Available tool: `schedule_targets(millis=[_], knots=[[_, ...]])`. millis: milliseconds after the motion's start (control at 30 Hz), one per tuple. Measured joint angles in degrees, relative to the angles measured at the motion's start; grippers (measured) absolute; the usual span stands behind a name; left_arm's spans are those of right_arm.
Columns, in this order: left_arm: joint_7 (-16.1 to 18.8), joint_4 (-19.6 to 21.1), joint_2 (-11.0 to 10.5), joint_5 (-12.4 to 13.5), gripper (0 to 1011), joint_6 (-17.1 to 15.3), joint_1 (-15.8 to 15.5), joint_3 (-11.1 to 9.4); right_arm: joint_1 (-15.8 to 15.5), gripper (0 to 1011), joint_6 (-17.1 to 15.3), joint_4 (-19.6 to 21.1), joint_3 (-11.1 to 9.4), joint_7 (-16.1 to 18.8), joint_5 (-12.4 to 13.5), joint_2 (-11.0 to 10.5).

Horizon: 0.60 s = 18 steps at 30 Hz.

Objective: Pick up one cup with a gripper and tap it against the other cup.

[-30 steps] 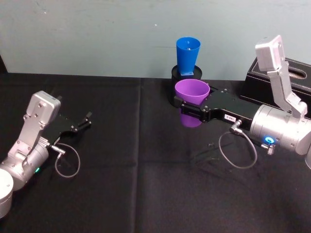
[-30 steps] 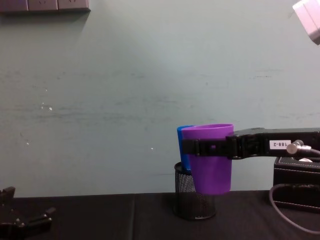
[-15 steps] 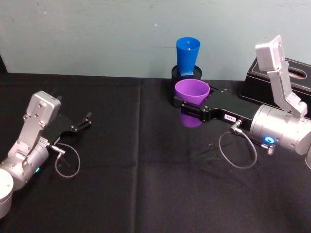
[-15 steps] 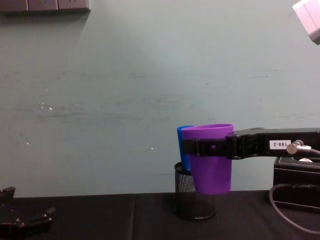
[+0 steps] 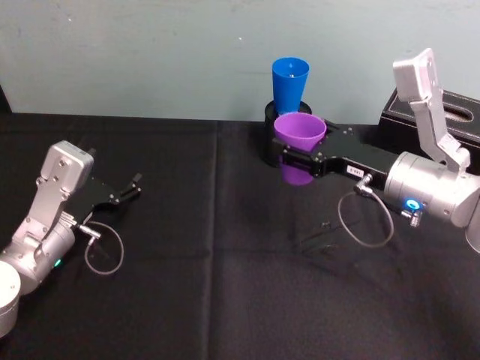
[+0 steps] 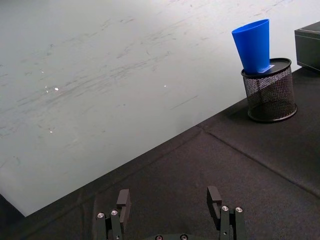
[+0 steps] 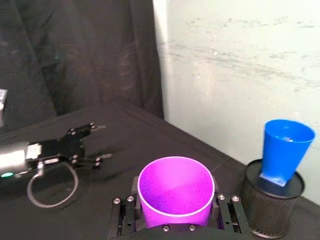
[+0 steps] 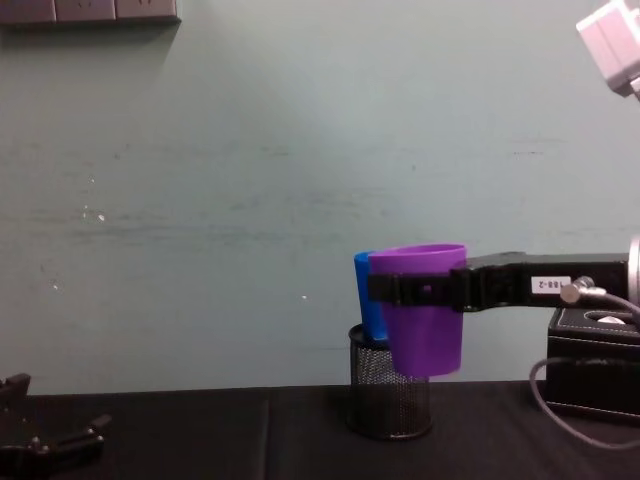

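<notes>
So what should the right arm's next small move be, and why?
Probably ease the purple cup forward toward the blue cup until their walls tap. The right end effector holds it lifted, and the right wrist view shows a gap between the two cups. The left end effector rests open, far left.

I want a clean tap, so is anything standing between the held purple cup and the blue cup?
Nothing visible does. The right gripper holds the purple cup in the air just in front of the blue cup, which stands on the mesh holder; open space lies between them. The left gripper lies far left.
</notes>
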<state>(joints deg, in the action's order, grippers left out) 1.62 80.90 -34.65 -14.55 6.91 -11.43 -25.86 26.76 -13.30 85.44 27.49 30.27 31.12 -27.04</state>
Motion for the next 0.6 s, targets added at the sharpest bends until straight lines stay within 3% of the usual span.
schedule_targets(millis=[400, 600], knots=[[0.0, 0.0, 0.0, 0.0, 1005, 0.0, 0.0, 0.0, 7.5, 741, 4.4, -13.3, 1.5, 0.8, -0.6, 4.8], [0.0, 0.0, 0.0, 0.0, 1005, 0.0, 0.0, 0.0, 12.8, 742, 7.5, -23.4, 2.1, 2.4, -1.4, 8.7]])
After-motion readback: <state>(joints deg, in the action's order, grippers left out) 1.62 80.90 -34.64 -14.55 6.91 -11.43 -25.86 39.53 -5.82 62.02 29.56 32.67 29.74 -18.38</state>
